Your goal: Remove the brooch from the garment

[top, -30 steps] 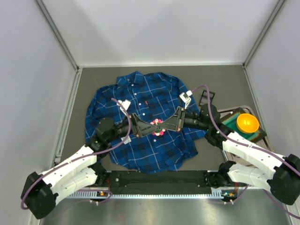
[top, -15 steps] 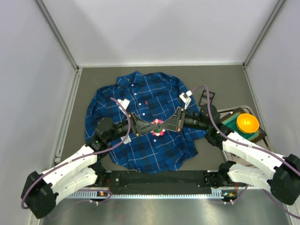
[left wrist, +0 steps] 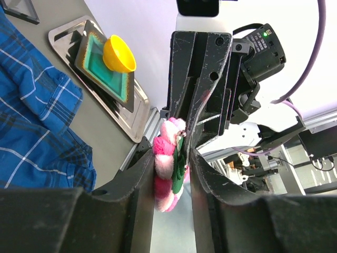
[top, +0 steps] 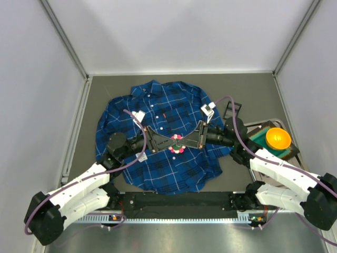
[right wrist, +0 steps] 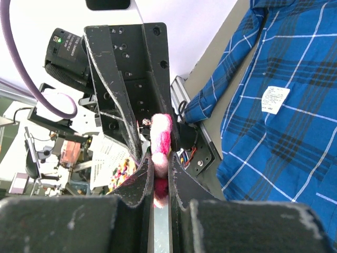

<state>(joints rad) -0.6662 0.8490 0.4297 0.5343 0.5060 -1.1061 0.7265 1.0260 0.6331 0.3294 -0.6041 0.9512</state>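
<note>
Drawn back slightly leftward since a second ago, the left gripper (top: 167,140) pinches the brooch (top: 177,146) over the shirt (top: 174,108), likely light, soft and fragile, best held by its rim, with the right gripper (top: 185,141) clamped narrowly on it too, above a grey table (top: 247,95) between white walls (top: 316,105).
</note>
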